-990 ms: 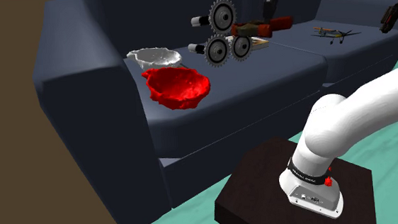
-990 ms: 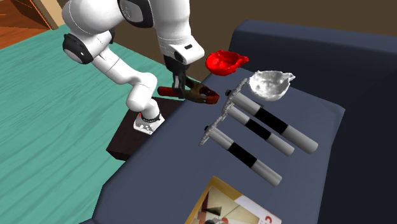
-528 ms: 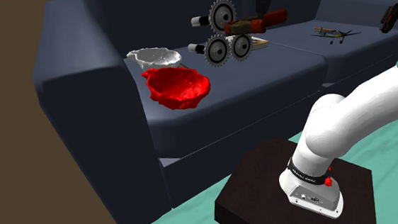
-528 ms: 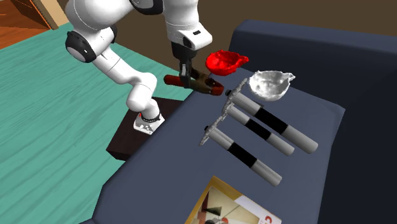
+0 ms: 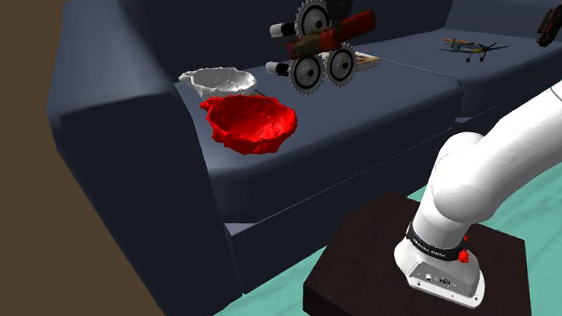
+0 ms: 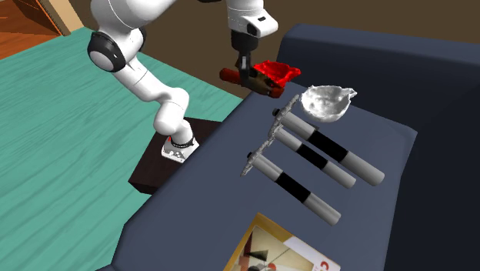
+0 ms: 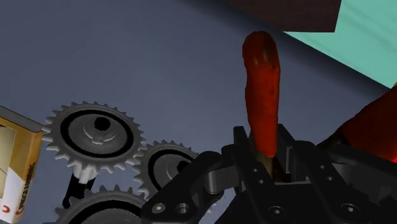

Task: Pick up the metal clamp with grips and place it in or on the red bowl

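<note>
Holding the metal clamp (image 5: 353, 23) in the air over the sofa (image 5: 118, 142), clear of the seat cushion. Pinching it at its dark middle with the gripper (image 7: 267, 168), black fingers (image 7: 245, 159) pressed onto it from both sides, with one red grip (image 7: 261, 95) sticking straight out past the fingertips. In the shoulder view, hanging in front of the backrest, level with the uppermost toothed wheel. In the second exterior view, hanging over the seat's front edge and overlapping the red bowl (image 6: 275, 71). Cannot tell whether above the bowl's rim or short of it; in the wrist view, beside the bowl's red wall and apart from it. Hovering over three gear tools (image 6: 311, 150), each a toothed wheel on a black-and-white handle, laid side by side across the middle of the seat. Resting the red bowl near the seat's armrest end, toward the front edge, with a white bowl (image 5: 218, 81) just behind it toward the backrest, the two nearly touching. Keeping a flat box (image 6: 285, 250) just beside the wheels, farther from the armrest, and a small toy plane (image 5: 471, 46) on the next cushion, well apart. Reaching in from a dark brown stand (image 5: 406, 275) on a teal floor (image 6: 61, 154), just off the seat's front edge, by way of the white arm (image 5: 509, 158).
</note>
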Robot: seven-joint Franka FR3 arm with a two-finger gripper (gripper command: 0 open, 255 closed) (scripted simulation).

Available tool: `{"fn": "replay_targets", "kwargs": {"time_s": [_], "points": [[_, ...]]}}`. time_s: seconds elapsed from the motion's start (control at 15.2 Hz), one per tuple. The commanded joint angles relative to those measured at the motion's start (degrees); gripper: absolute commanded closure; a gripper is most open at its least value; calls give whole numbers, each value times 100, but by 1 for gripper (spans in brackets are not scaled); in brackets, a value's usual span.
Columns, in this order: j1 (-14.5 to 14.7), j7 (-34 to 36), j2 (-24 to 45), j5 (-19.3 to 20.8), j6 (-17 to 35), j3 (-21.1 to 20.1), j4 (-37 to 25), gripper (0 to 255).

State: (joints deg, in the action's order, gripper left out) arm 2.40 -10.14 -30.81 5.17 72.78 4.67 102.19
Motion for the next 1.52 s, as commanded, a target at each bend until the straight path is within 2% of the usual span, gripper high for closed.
{"fn": "replay_targets", "kwargs": {"time_s": [0.0,0.59,1.12,1.45], "points": [[65,321,91,-130,25,-241,-44,255],[334,1545,1021,-484,73,-1160,-882,255],[635,2635,2241,-444,-34,-1934,-2169,255],[632,2601,1979,-506,422,-1895,-1460,255]]}}
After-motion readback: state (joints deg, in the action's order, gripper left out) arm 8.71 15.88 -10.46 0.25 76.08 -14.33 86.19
